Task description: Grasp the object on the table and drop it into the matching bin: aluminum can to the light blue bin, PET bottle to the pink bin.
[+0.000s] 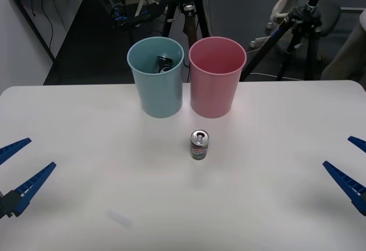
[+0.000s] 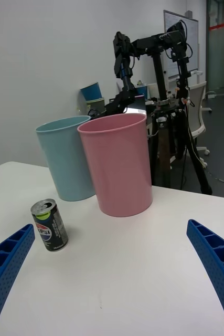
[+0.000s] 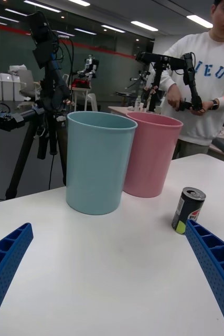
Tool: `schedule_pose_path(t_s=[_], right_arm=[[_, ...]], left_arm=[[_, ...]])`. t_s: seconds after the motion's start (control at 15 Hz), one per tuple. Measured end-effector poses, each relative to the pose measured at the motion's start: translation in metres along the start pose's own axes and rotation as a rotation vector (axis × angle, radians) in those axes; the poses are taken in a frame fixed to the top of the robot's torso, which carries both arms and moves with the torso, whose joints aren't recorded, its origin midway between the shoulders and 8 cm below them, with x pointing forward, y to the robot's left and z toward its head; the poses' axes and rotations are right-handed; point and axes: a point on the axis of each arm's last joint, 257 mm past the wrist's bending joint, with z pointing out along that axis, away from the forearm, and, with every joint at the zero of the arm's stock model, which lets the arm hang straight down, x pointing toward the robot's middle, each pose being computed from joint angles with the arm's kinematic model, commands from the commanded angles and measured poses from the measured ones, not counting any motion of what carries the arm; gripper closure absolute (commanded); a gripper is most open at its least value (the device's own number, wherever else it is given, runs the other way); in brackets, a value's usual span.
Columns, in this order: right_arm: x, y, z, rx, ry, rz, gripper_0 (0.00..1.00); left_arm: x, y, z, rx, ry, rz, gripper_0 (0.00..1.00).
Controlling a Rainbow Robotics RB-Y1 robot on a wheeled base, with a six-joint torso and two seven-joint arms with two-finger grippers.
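Observation:
A small aluminum can (image 1: 199, 146) stands upright on the white table (image 1: 103, 165), just in front of the gap between the two bins. Its silver top has a pull tab. In the wrist views the can (image 2: 50, 226) (image 3: 189, 209) looks dark with a blue and red logo. Behind it stand the light blue bin (image 1: 157, 91) (image 2: 64, 157) (image 3: 96, 163) and, touching it, the pink bin (image 1: 216, 88) (image 2: 119, 168) (image 3: 151, 155). My left gripper (image 1: 41, 152) (image 3: 108, 226) is open near the table's left edge. My right gripper (image 1: 337, 151) (image 2: 110, 226) is open near the right edge. Both are far from the can.
A darker can (image 1: 163, 63) lies inside the light blue bin. Black tripods (image 1: 186, 5) (image 1: 297, 22) stand on the floor behind the table's far edge. Wide bare tabletop lies between the grippers and the can.

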Motion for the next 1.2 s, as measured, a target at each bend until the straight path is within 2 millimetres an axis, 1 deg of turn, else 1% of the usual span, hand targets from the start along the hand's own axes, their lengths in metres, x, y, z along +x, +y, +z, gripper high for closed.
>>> schedule_pose_path(t_s=[0.13,0.2,0.27,0.53,0.6,0.73,0.87,1.07,1.2], right_arm=[[0.0,0.0,0.0,0.0,0.0,0.0,0.0],[0.005,0.002,-0.001,0.009,-0.001,0.017,0.0],[0.015,0.005,-0.004,0.022,0.002,0.046,0.0],[0.019,0.012,-0.008,0.011,0.006,0.054,0.0],[0.023,0.016,-0.009,0.004,0.012,0.052,0.0],[0.032,0.025,-0.012,-0.006,0.03,-0.009,0.0],[0.046,0.038,-0.016,-0.025,0.053,-0.045,0.0],[0.064,0.061,-0.015,-0.07,0.069,-0.092,0.0],[0.077,0.071,-0.013,-0.094,0.073,-0.108,0.0]], left_arm=[[0.0,0.0,0.0,0.0,0.0,0.0,0.0],[0.0,0.0,0.0,0.0,0.0,0.0,0.0],[0.0,0.0,0.0,0.0,0.0,0.0,0.0],[0.0,0.0,0.0,0.0,0.0,0.0,0.0],[0.0,0.0,0.0,0.0,0.0,0.0,0.0],[0.0,0.0,0.0,0.0,0.0,0.0,0.0],[0.0,0.0,0.0,0.0,0.0,0.0,0.0],[0.0,0.0,0.0,0.0,0.0,0.0,0.0],[0.0,0.0,0.0,0.0,0.0,0.0,0.0]])
